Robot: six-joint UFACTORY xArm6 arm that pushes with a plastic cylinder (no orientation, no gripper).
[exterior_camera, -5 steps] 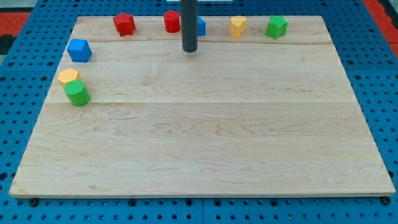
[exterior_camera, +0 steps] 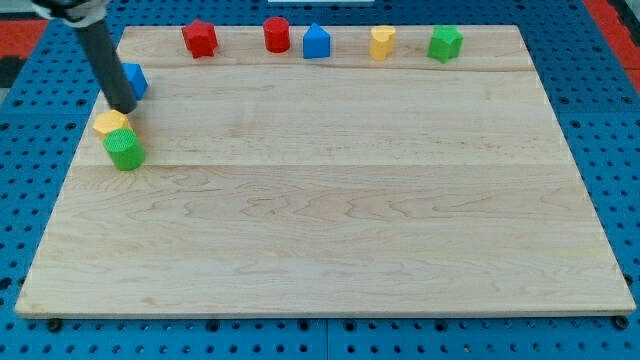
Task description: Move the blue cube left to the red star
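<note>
The blue cube (exterior_camera: 136, 79) sits near the board's left edge, partly hidden behind my rod. The red star (exterior_camera: 199, 38) lies at the view's top, up and to the right of the cube. My tip (exterior_camera: 122, 106) rests on the board just at the cube's lower left side, right above the yellow block (exterior_camera: 110, 123). I cannot tell whether the tip touches the cube.
A green cylinder (exterior_camera: 124, 150) sits just below the yellow block. Along the top edge stand a red cylinder (exterior_camera: 276, 34), a blue house-shaped block (exterior_camera: 316, 41), a yellow block (exterior_camera: 381, 42) and a green block (exterior_camera: 445, 43). The wooden board (exterior_camera: 330, 200) lies on a blue pegboard.
My rod has swept from the top middle, in front of the blue house-shaped block, far left and down to the blue cube. No block has visibly moved.
</note>
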